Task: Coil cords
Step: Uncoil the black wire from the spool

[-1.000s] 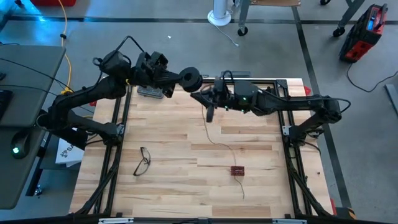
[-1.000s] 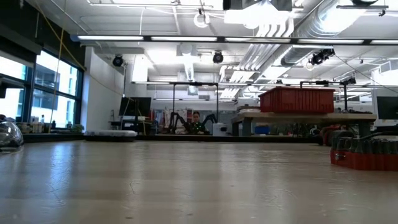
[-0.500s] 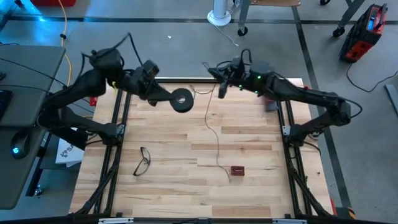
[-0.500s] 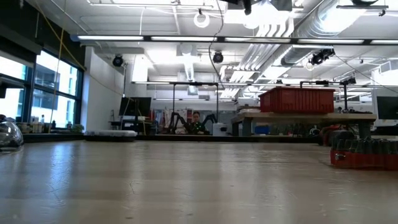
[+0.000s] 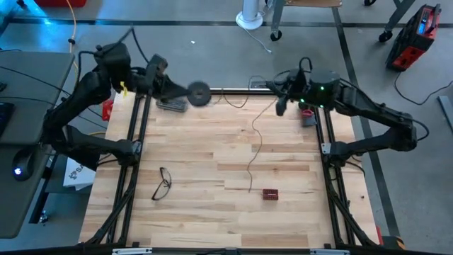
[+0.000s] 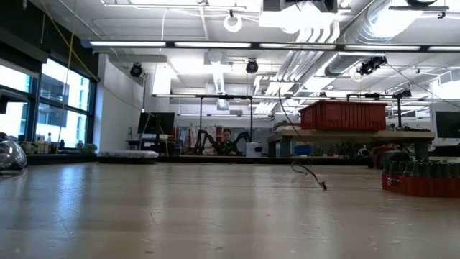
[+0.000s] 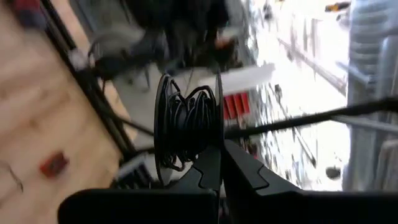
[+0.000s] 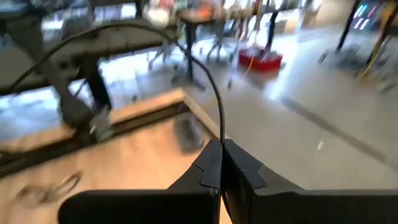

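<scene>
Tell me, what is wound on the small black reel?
The reel, held by the shut left gripper, has thin dark wire wound on it. Its core is covered by the wire.

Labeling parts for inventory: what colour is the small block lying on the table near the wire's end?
Dark red block, clearest in the high view.

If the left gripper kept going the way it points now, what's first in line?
Likely nothing near: the left gripper, shut on the reel, points across the table's far edge toward the right gripper, shut on the wire. Depth unclear.
</scene>
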